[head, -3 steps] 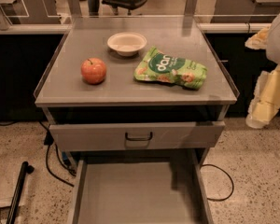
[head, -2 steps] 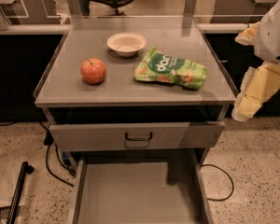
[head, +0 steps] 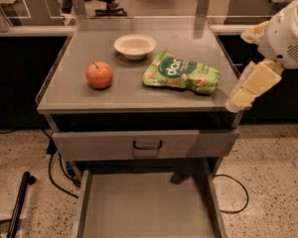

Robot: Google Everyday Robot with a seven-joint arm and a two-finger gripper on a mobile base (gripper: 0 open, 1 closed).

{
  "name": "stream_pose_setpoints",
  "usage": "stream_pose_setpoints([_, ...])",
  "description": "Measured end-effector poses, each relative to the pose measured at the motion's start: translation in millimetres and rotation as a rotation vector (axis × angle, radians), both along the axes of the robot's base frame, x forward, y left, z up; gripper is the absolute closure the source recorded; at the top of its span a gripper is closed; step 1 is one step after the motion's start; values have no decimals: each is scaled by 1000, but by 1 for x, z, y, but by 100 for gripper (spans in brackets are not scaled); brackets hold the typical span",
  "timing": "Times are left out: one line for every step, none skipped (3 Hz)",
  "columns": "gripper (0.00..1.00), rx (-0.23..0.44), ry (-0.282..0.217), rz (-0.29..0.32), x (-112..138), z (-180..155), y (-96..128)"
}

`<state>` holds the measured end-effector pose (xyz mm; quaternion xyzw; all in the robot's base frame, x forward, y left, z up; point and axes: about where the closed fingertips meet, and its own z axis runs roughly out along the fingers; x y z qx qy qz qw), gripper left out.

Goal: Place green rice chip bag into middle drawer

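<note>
Chip bag (head: 181, 73) lies flat on the cabinet top (head: 139, 94), right of centre, btw the apple (head: 99, 75) and the right edge, just beside the bowl (head: 134, 45); not in the drawer yet. Middle drawer (head: 146, 207) is pulled out w/ bare floor showing, prob. so the bag can drop straight in. Gripper (head: 237, 102) hangs by the top's right front corner, near the bag but apart, carrying nothing; it's spread open. Bag: crinkly, soft, glossy. Apple: round, smooth. Bowl: shallow, pale. Cabinet: flat grey metal.
</note>
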<state>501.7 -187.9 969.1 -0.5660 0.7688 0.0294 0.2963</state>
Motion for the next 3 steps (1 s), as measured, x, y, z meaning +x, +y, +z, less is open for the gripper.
stream_pose_setpoints([0, 73, 7, 26, 50, -30, 40])
stream_pose_setpoints([0, 72, 7, 26, 50, -30, 41])
stream_pose_setpoints([0, 43, -10, 34, 62, -35, 46])
